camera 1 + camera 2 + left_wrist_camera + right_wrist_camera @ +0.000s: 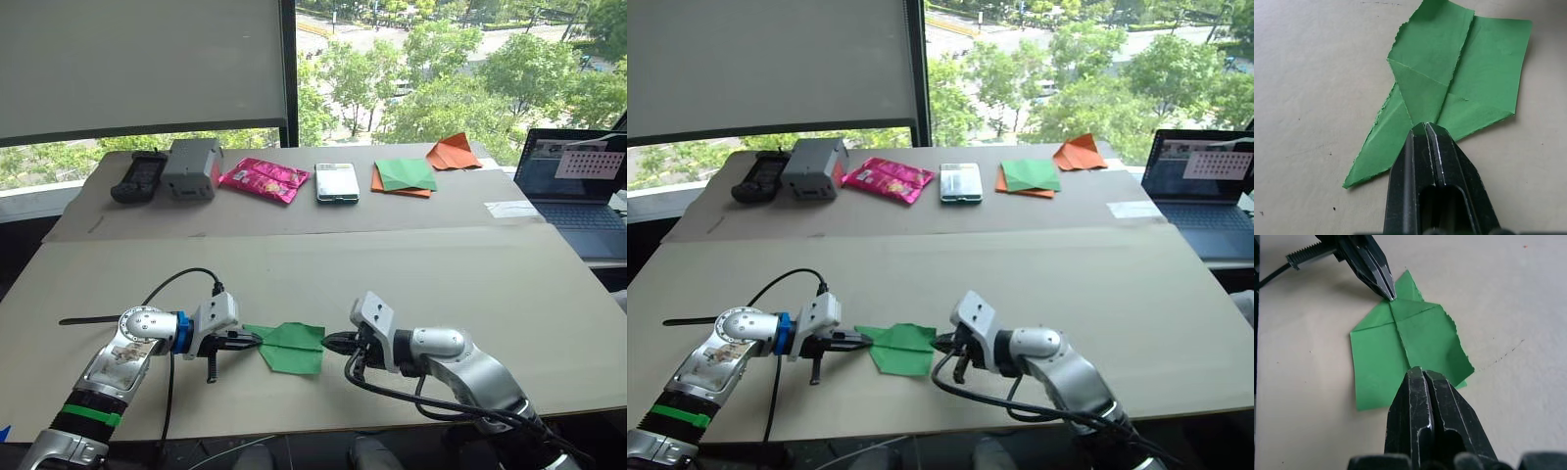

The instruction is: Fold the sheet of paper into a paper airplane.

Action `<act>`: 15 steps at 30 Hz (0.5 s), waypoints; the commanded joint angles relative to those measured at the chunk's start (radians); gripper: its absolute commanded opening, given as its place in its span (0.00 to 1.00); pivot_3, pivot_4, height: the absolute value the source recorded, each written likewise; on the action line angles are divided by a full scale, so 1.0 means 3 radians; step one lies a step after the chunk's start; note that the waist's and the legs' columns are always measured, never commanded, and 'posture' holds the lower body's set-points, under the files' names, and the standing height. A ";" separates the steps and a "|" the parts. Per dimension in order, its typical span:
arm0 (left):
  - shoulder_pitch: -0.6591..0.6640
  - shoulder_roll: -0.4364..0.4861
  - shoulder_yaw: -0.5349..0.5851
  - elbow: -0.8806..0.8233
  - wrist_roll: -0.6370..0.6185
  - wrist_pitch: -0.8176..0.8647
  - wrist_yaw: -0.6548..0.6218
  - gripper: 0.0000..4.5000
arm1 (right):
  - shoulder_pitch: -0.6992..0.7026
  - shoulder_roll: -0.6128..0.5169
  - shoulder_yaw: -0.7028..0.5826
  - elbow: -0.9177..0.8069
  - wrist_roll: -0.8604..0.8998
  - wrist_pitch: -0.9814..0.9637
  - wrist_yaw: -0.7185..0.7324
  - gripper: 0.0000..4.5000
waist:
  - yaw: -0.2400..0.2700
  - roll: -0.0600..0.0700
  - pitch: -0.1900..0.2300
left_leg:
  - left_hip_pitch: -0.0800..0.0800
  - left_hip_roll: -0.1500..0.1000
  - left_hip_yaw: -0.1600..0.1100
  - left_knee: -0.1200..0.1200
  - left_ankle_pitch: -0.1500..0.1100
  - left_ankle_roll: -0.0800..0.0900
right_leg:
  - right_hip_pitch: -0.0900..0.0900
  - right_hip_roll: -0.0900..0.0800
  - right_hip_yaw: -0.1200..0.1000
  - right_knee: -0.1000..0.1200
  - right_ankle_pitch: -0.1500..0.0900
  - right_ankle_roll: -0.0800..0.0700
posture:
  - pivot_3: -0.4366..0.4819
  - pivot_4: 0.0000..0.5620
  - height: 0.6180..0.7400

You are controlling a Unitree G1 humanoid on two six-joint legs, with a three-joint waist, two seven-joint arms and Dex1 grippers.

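Green paper, partly folded, pinned flat near the front edge of the worktop.

Judged about midway: sheet of paper already creased into a dart-like outline with a centre seam and ragged edges, flat still, not yet a slim paper airplane; centre fold and wings left. Long axis along the front edge, narrow tip toward the left side, broad end toward the right. Left gripper, jaws together, tips pressing at the pointed end. Right gripper, jaws together, at the broad end.
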 commanded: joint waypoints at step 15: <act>0.0005 0.0028 -0.0061 0.0033 0.0074 0.0054 -0.0005 0.00 | -0.0196 0.0244 0.0502 0.0660 -0.0537 -0.0419 -0.0384 0.01 | -0.0016 0.0000 0.0003 | 0.0000 0.0000 0.0001 0.0000 0.0003 0.0006 | -0.0001 0.0000 0.0000 0.0000 0.0000 0.0000 | 0.48 0.27 1.00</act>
